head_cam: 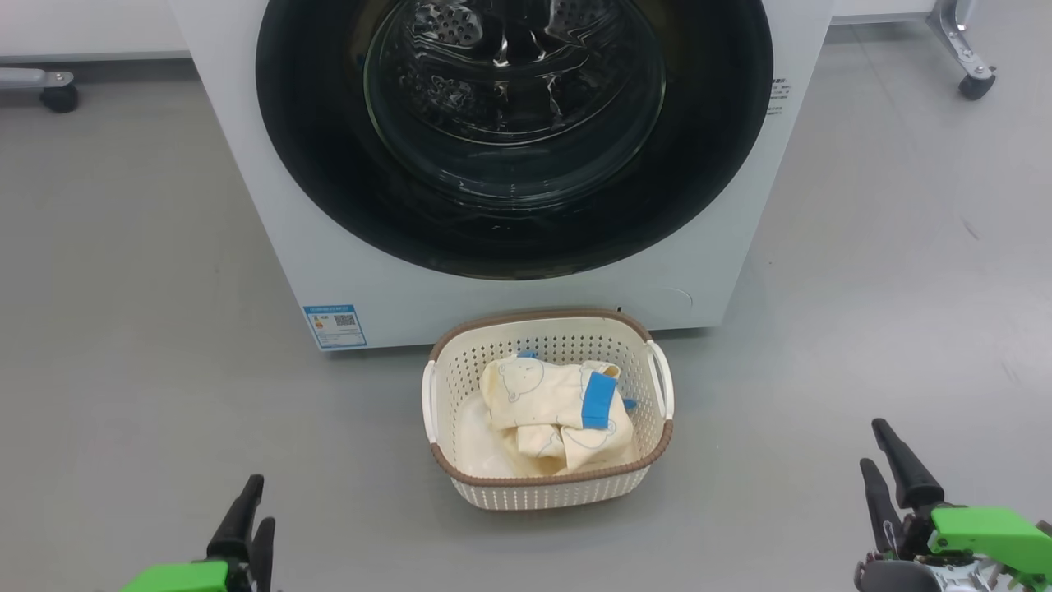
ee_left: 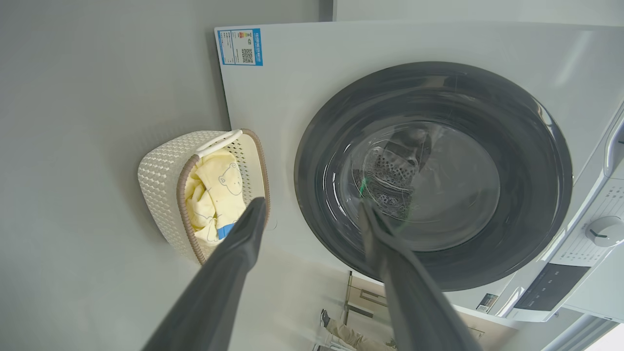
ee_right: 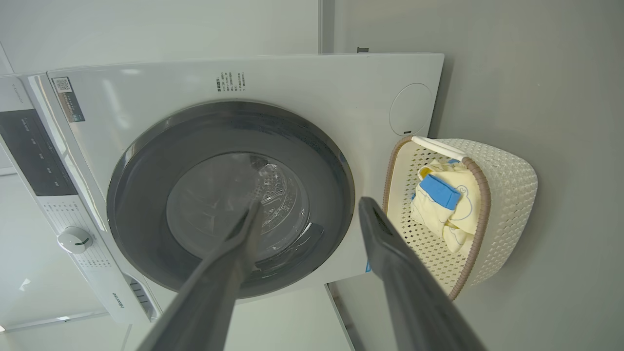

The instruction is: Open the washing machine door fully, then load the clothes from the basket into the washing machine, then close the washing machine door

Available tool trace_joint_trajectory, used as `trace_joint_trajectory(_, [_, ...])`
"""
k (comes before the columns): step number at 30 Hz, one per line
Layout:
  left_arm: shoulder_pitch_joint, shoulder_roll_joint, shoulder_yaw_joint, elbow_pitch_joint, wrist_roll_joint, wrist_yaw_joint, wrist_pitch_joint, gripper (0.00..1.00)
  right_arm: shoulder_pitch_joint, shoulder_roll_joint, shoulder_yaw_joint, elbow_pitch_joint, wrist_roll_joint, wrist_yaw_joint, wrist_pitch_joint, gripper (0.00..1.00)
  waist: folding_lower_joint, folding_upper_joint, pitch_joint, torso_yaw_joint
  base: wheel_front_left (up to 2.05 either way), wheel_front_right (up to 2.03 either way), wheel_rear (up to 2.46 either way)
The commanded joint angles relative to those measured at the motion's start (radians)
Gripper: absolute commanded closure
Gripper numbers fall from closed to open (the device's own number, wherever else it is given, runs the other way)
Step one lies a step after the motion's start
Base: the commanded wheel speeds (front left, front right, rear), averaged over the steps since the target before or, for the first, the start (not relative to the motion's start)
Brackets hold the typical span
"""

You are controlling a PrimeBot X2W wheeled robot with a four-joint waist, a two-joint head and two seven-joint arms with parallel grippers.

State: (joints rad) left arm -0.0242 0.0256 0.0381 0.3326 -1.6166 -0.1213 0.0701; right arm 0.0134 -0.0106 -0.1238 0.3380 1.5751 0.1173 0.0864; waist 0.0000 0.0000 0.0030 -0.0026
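- Two grippers sit low in the head view: the left gripper at the lower left, the right gripper at the lower right, both above the grey floor.
- Each wrist view shows its own gripper's two dark fingers spread wide with nothing between them, so the left gripper and the right gripper are both open and empty.
- The washing machine stands straight ahead, with a blue label at the lower left corner of its white front.
- The washing machine door lies flat against the front, closed; the perforated steel drum shows through its glass centre.
- The basket stands on the floor just in front of the machine, below the door and between the two grippers, well apart from both.
- The clothes lie bundled inside the basket, pale yellow with bear outlines and a bright blue patch uppermost.
- A white control knob shows on the machine's panel in the right wrist view.
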Motion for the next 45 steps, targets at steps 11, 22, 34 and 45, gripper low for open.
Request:
trace_joint_trajectory(11, [-0.073, 0.024, -0.002, -0.043, 0.169, -0.002, -0.05, 0.0, -0.064, -0.043, 0.019, -0.038, -0.138, 0.003, -0.053, 0.0, 0.0, 0.0, 0.003, -0.001, 0.0, 0.0, 0.0])
trace_joint_trajectory(22, [-0.081, 0.022, -0.006, -0.062, 0.386, 0.002, -0.08, 0.0, -0.079, -0.051, 0.02, -0.044, -0.323, 0.004, -0.087, 0.0, 0.0, 0.0, 0.004, -0.002, 0.0, 0.0, 0.0])
trace_joint_trajectory(34, [-0.089, 0.03, -0.028, -0.078, 0.621, 0.005, -0.115, 0.0, -0.087, -0.061, 0.018, -0.057, -0.582, 0.006, -0.126, 0.0, 0.0, 0.0, 0.008, -0.005, 0.0, 0.0, 0.0])
trace_joint_trajectory(45, [-0.106, 0.038, -0.053, -0.068, 0.785, 0.006, -0.147, 0.0, -0.098, -0.062, 0.017, -0.065, -0.808, 0.007, -0.16, 0.0, 0.0, 0.0, 0.02, -0.011, 0.0, 0.0, 0.0])
